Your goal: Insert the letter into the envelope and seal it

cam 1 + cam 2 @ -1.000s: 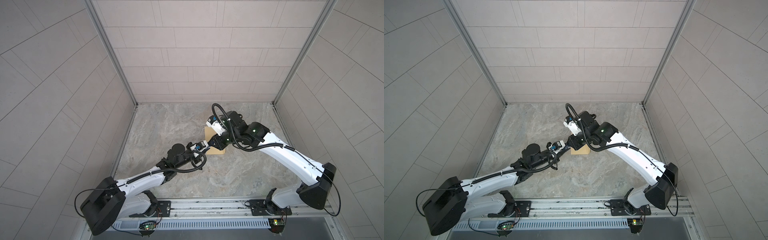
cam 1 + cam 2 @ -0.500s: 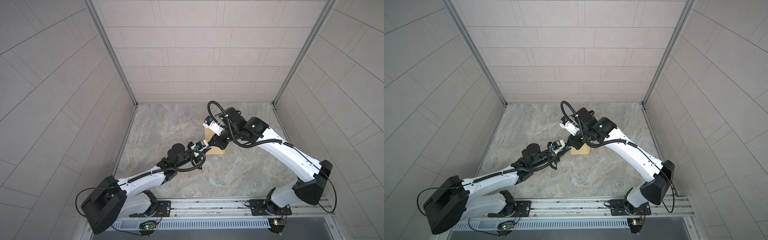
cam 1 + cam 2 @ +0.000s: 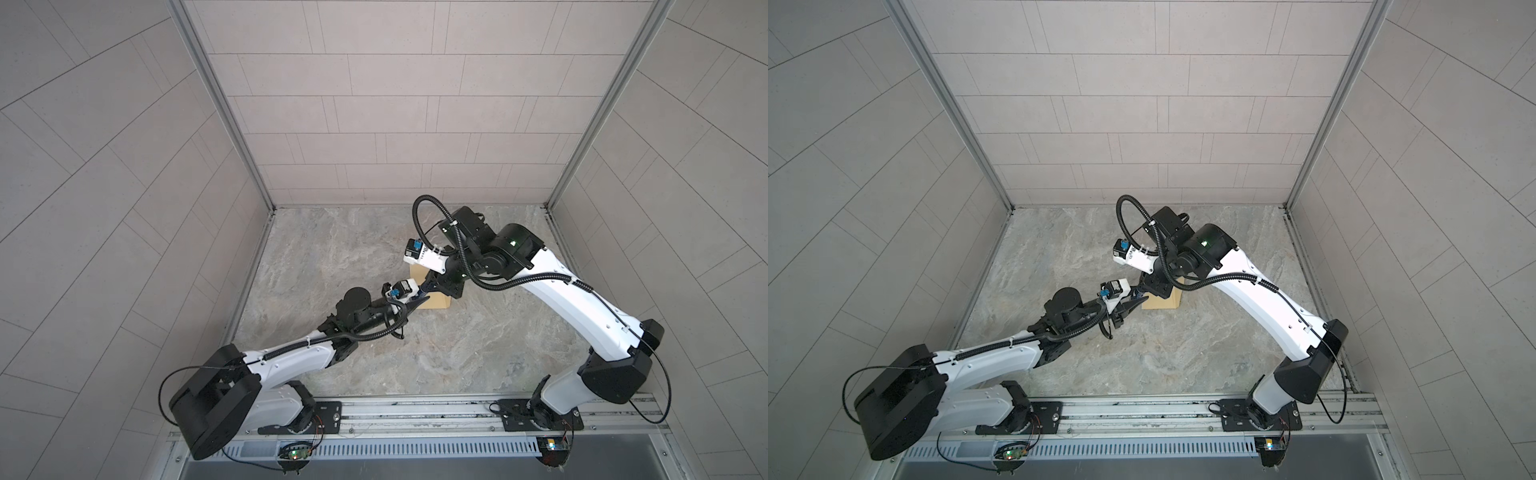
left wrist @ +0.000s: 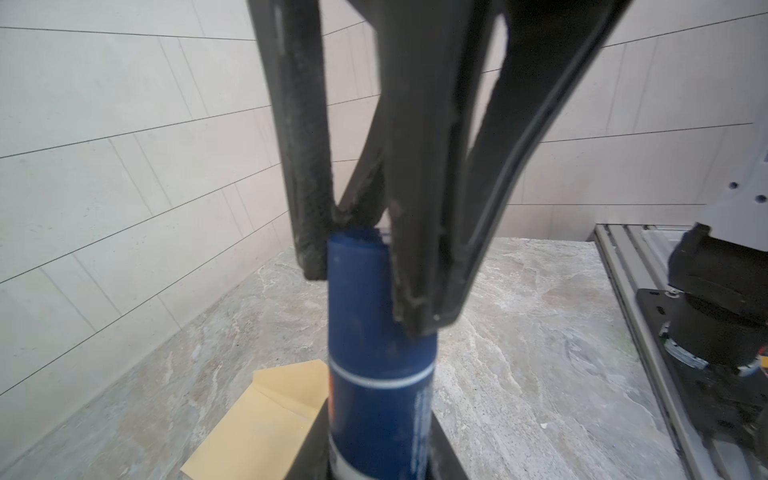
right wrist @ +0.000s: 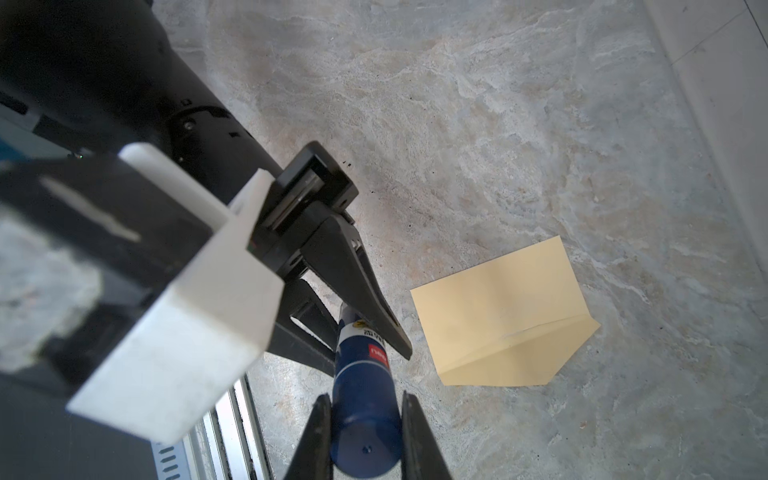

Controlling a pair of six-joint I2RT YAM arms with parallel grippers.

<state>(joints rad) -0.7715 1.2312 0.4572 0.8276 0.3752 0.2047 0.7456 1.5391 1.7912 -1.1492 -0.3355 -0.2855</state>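
A blue glue stick [image 5: 363, 399] hangs in the air between both grippers. My left gripper [image 4: 378, 453] is shut on its labelled body. My right gripper [image 5: 365, 440] is shut on its plain blue end, one finger on each side. The right fingers [image 4: 415, 249] come down onto that end in the left wrist view. The yellow-tan envelope [image 5: 498, 307] lies flat on the marble floor beside the stick, its flap [image 5: 519, 357] folded open. In both top views the envelope [image 3: 436, 302] [image 3: 1167, 301] shows partly under the two wrists. The letter is not in view.
Grey-veined marble floor [image 3: 457, 357] enclosed by tiled walls on three sides. A metal rail [image 3: 415, 409] with the arm bases runs along the front edge. The two arms meet close together over the envelope near the middle.
The right wrist has shifted slightly to the left and its elbow has swung in. The left arm has moved slightly to the right with the glue stick.
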